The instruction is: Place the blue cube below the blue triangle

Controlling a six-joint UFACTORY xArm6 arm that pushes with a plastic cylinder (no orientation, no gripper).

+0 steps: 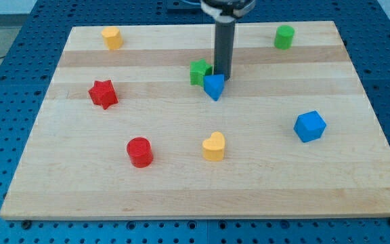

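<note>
The blue cube sits at the view's right, a little below mid-height. The blue triangle lies near the board's upper middle, well to the left of and above the cube. My tip comes down from the view's top and stands right against the triangle's upper right edge, far from the cube. A green block touches the triangle's upper left.
The wooden board also carries a red star at left, a red cylinder at lower left, a yellow heart at lower middle, a yellow block at top left and a green cylinder at top right.
</note>
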